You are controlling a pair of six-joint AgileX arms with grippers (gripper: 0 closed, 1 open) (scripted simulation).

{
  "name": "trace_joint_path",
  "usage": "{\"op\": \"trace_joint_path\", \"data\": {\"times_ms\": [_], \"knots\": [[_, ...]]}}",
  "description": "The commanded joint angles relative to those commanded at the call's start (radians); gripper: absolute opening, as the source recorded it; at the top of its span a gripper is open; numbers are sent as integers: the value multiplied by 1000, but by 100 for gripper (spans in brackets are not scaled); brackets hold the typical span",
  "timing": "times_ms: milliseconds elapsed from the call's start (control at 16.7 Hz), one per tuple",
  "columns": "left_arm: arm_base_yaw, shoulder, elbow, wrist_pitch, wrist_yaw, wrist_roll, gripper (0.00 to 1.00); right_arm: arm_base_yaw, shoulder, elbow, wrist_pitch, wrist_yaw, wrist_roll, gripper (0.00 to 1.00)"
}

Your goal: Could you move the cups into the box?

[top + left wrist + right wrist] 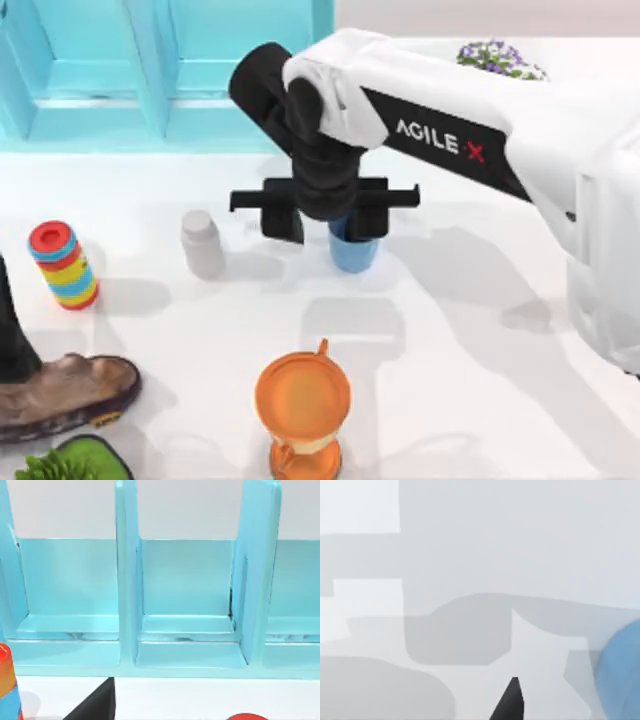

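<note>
The right arm reaches in from the right of the white table [470, 330], its end effector [325, 215] hanging over the middle with the fingers spread wide. One finger stands at the blue cup [353, 250] and the other well off to the left of it, with the cup between them, but nothing is held; I cannot tell whether the near finger touches it. The cup stands upright, apart from the white capped bottle [203, 243] to its left. Nearer the front edge stands an orange hourglass-shaped piece [302, 410]. A striped stack of rings [63, 265] and a brown shoe [65, 392] sit at the left. The light blue box [190, 605] with its upright dividers runs along the back. In the right wrist view the cup's blue side [620, 675] shows beside a dark fingertip [510, 702].
</note>
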Motion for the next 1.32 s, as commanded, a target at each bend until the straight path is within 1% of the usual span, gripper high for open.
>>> {"op": "trace_joint_path", "data": {"times_ms": [240, 300, 900, 1320], "knots": [[0, 0, 0, 0, 0, 0, 100, 0, 0, 0, 0, 0, 0, 2], [0, 0, 0, 0, 0, 0, 100, 0, 0, 0, 0, 0, 0, 0], [0, 0, 0, 0, 0, 0, 100, -11, -19, -16, -11, -4, -16, 0], [0, 0, 0, 0, 0, 0, 100, -138, -296, -147, -109, -25, -140, 0]]}}
